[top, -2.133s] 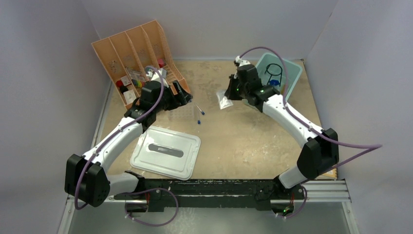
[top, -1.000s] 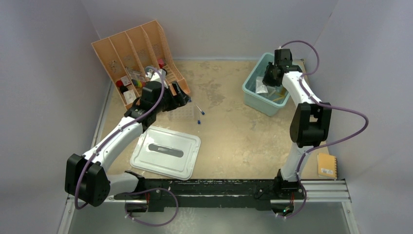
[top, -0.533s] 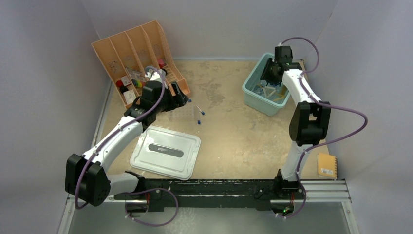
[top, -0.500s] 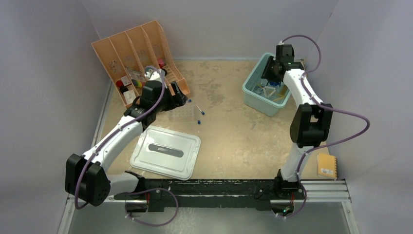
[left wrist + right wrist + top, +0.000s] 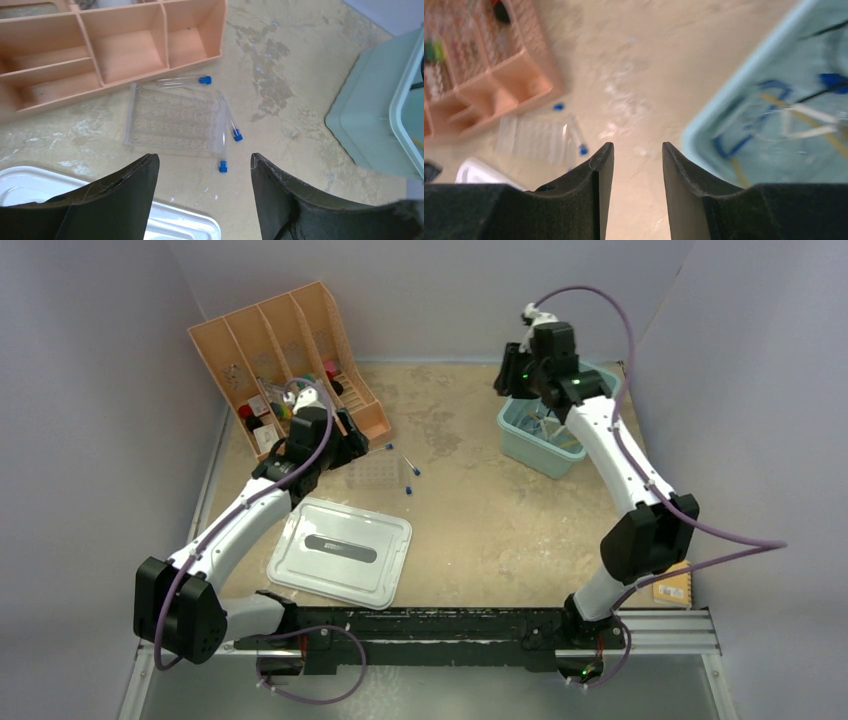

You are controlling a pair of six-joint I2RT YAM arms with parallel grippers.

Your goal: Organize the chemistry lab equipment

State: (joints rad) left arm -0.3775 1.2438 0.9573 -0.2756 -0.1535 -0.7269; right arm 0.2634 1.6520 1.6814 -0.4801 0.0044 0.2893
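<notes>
Lying flat on the bench (image 5: 480,510), the clear tube rack (image 5: 172,119) sits just in front of the peach slotted organizer (image 5: 125,45), with three blue-capped thin tubes (image 5: 182,81) loose along its edges. The left gripper (image 5: 202,160) hovers above the rack, jaws wide and empty. The right gripper (image 5: 638,150) hangs just outside the rim of a teal bin (image 5: 528,443), jaws partly apart, holding nothing.

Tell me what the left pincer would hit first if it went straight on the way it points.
Probably the clear tube rack lying flat, or the blue-capped tube along its edge. The open left pincer aims at them, nothing between; depth is unclear.
</notes>
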